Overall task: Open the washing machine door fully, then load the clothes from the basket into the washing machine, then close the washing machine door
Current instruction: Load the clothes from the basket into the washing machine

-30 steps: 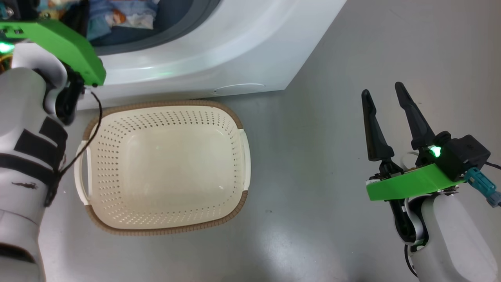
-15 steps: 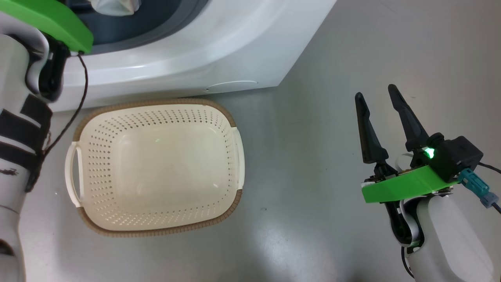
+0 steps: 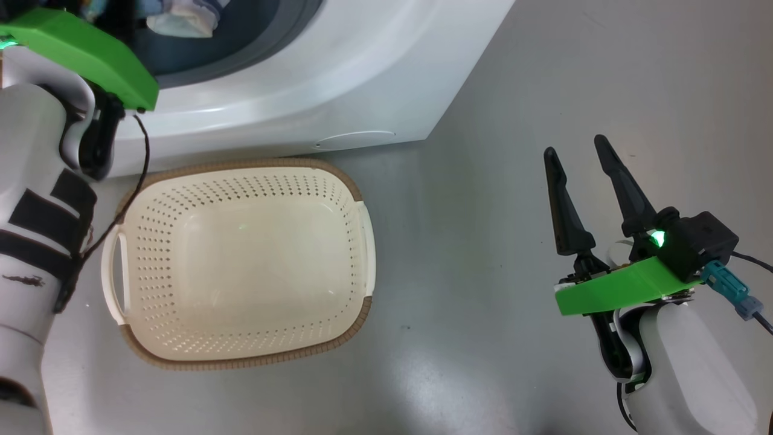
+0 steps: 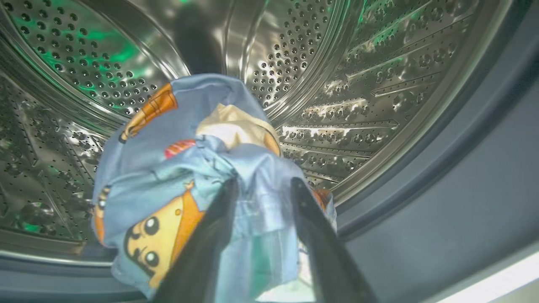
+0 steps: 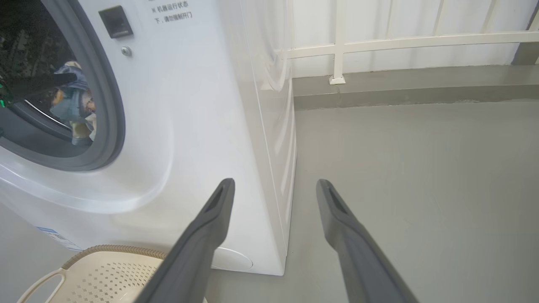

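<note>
The washing machine (image 3: 338, 78) stands open-mouthed at the top left; its door is out of view. My left arm reaches into the opening. In the left wrist view my left gripper (image 4: 262, 185) is inside the steel drum (image 4: 358, 84), its fingers parted, with the light blue cartoon-print clothes (image 4: 168, 168) bunched between and beyond them. A bit of the clothes (image 3: 181, 21) shows in the opening. The cream basket (image 3: 241, 166) sits on the floor before the machine with nothing in it. Over bare floor to the right, my right gripper (image 3: 575, 146) is open and holds nothing.
The right wrist view shows the washing machine's white front (image 5: 189, 105), the clothes (image 5: 78, 101) inside its grey-ringed opening, a corner of the basket (image 5: 105, 269), and open grey floor running to a white railing (image 5: 379, 42) at the back.
My left gripper was shut and now has its fingers apart around the clothes in the drum. The head view has shifted a little. The right gripper and basket stay as they were.
</note>
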